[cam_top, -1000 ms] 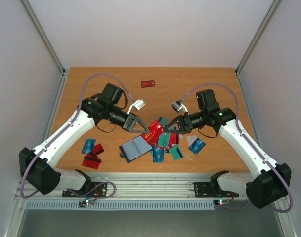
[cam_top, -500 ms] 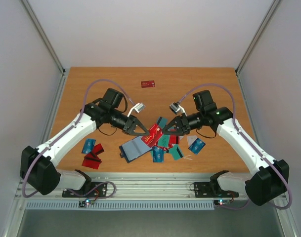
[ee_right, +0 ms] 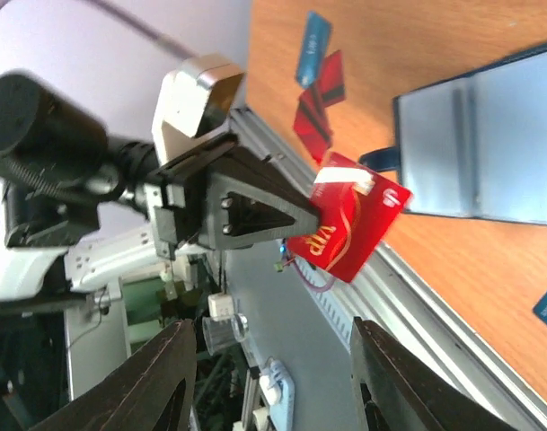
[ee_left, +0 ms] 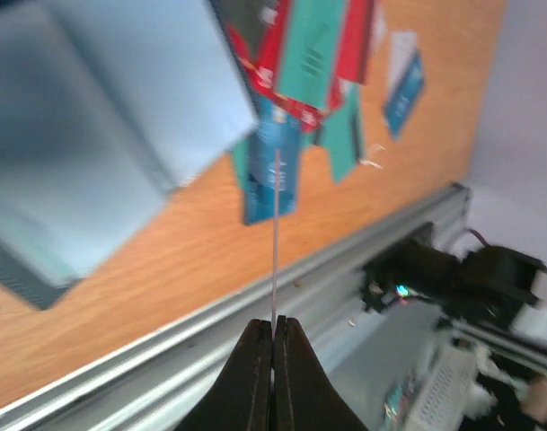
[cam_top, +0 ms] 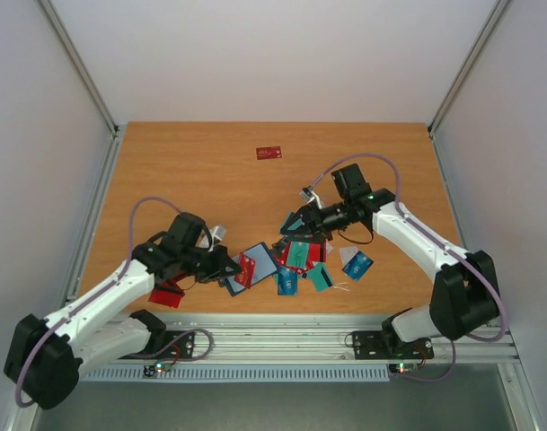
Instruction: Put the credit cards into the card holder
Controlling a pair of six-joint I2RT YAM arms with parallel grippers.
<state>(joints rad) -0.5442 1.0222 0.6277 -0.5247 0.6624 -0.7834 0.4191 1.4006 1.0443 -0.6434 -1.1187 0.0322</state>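
Left pincer [ee_left: 274,325]: clamped tight on one red card [ee_right: 352,230], held by a long edge. The card sits at the left edge of the card holder [cam_top: 258,262]; cannot tell whether they touch.

Right pincer [ee_right: 271,359]: jaws apart, nothing between them, hovering just right of the holder over the loose credit cards [cam_top: 297,259].

The holder lies open on the table [cam_top: 201,171], grey-blue inside up. A few cards [cam_top: 165,292] lie left of the holder, and a lone card [cam_top: 269,153] lies well behind it.

Step in hand, as I read it: slot the red card into a pocket.
- Set the card's free edge parallel to the pocket mouth.
- Come in at a low angle and slide rather than press down.
- The holder looks light and unpinned, so it is likely to skid. The right pincer could steady its right flap.
- Let go only once the card is well seated.
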